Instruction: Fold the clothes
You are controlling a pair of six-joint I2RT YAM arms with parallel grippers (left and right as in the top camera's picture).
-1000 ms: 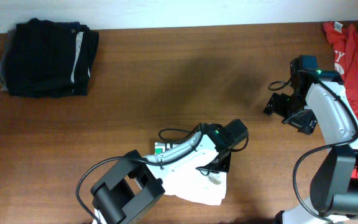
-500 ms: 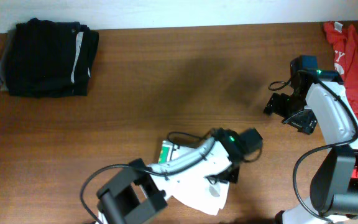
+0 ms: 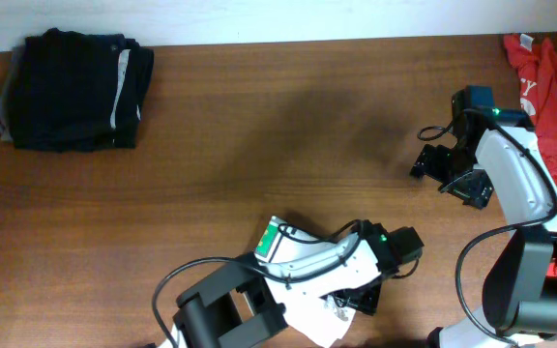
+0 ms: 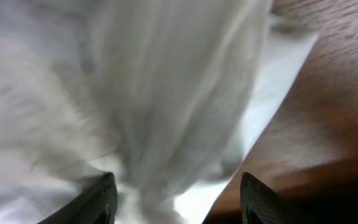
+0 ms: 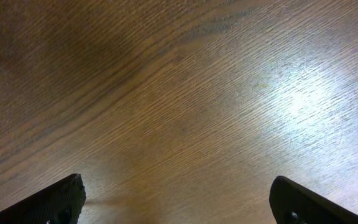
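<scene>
A dark folded pile (image 3: 73, 89) sits in the worktop's (image 3: 259, 145) far left corner, with bare wood stretching rightward. The white T-shirt (image 3: 312, 321) lies bunched at the near edge under the left tool (image 4: 178, 190), whose fingers stand released. The right tool (image 5: 178, 199) gapes over bare wood near a red garment (image 3: 549, 77).

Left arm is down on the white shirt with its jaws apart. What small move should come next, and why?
Probably lift the left gripper straight up off the white T-shirt. Its jaws stand apart with loose fabric between them, so it seems to grip nothing, and rising would clear the cloth without dragging it. The right gripper hangs open over the table, far off.
</scene>
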